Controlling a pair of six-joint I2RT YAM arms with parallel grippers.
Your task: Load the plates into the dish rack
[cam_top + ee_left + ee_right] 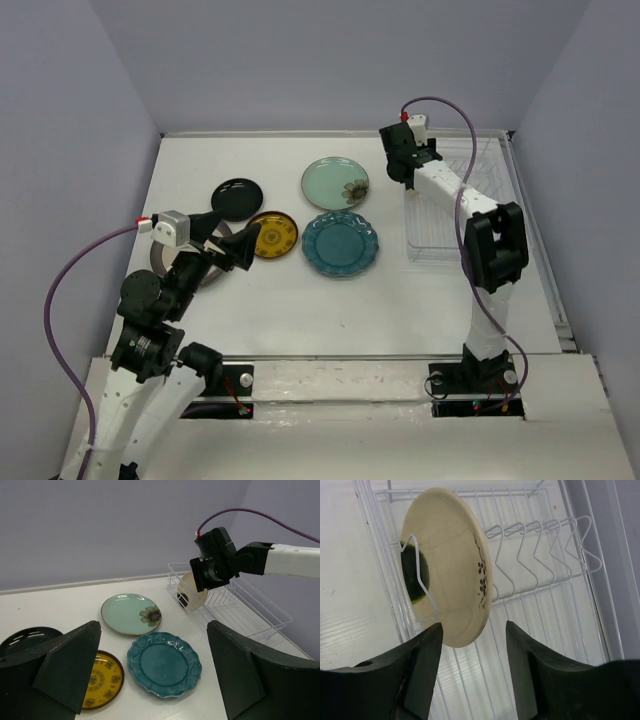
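The dish rack is a white wire rack at the right. A cream plate with a black patch stands on edge in its end slot and also shows in the left wrist view. My right gripper is open, its jaws on either side of that plate's upper edge. The black plate, amber plate, scalloped teal plate and mint flower plate lie flat on the table. My left gripper is open and empty beside the amber plate, over a grey-rimmed plate.
Several free wire dividers stand in the rack beyond the cream plate. Purple walls close the table at the back and sides. The right arm reaches over the rack's near half.
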